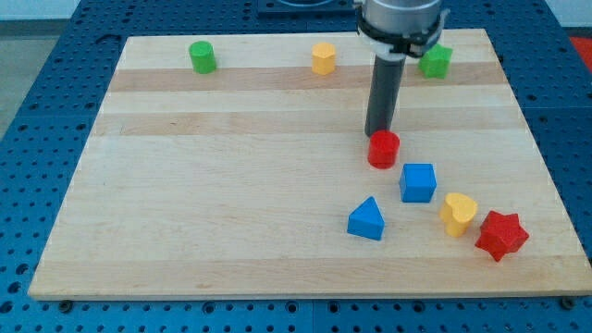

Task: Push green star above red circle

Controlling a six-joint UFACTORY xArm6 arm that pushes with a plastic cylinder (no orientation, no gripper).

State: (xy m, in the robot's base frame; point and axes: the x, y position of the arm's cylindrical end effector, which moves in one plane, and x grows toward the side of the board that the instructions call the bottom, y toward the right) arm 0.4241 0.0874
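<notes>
So my tip [379, 132] is sitting right at the top edge of the red circle [384, 149], with the green star [435, 61] up near the wooden board's [231, 203] top edge, to the view's right, and the blue cube [418, 182] just below-right of the circle.

A: Any lettering, brand or number on the desk [231, 185]?

B: None that I can read. The wood is bare grain only.

A: And on the blocks, or the rod?

B: Plain colour on every block, no marks. The rod and the metal collar above it carry no legible label either.
</notes>
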